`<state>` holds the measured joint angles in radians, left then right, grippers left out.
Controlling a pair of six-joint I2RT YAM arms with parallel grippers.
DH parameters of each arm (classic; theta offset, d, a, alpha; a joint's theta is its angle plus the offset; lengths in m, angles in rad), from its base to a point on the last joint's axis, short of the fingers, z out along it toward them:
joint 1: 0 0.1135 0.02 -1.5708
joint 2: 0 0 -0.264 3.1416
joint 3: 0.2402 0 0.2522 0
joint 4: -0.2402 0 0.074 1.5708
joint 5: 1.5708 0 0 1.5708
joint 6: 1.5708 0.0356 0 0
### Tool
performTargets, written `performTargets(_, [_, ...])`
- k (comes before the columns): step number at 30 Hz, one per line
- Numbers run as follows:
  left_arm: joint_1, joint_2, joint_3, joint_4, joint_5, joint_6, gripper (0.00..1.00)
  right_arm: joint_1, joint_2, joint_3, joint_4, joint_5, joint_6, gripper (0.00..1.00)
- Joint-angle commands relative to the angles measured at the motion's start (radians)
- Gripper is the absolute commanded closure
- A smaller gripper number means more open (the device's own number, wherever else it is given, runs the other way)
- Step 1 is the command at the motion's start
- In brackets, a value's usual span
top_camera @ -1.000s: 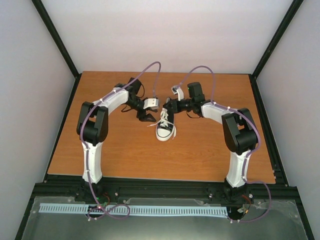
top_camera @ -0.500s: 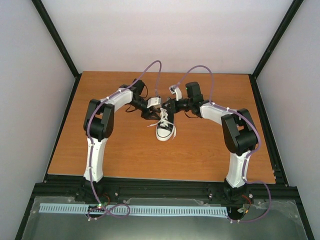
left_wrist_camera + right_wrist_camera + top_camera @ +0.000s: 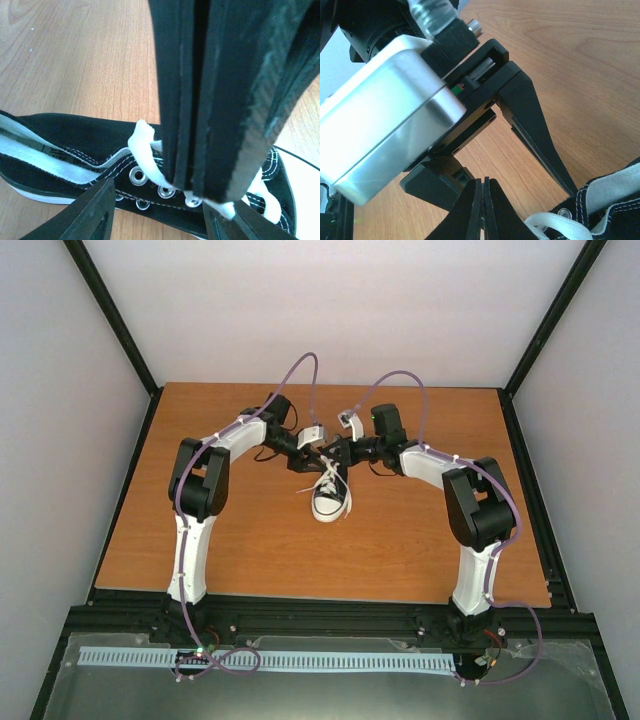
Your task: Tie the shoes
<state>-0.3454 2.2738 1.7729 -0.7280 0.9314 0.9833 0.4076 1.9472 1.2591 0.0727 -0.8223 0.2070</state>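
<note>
- Near the middle of the table (image 3: pixel 230 530), we are seeing the sneaker (image 3: pixel 331 500) sitting upright, toe cap pointing toward the arm bases.
- Both arms are reaching in over its far end, above the laces (image 3: pixel 142 142).
- The left gripper (image 3: pixel 159 197) is standing wide, with a finger on either side of the eyelet rows.
- The right gripper (image 3: pixel 483 182) is sitting nearly closed, tips above the laces.
- We are not able to tell whether any lace is pinched.
</note>
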Motion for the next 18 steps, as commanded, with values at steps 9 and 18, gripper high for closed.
performTargets(9, [-0.011,0.005,0.042,-0.088,0.119,0.110,0.45,0.005,-0.035,-0.002,0.051,-0.005,0.002,0.97])
performTargets(18, [-0.015,0.001,0.027,0.006,0.086,0.003,0.56,0.005,-0.038,-0.001,0.043,-0.006,-0.001,0.97])
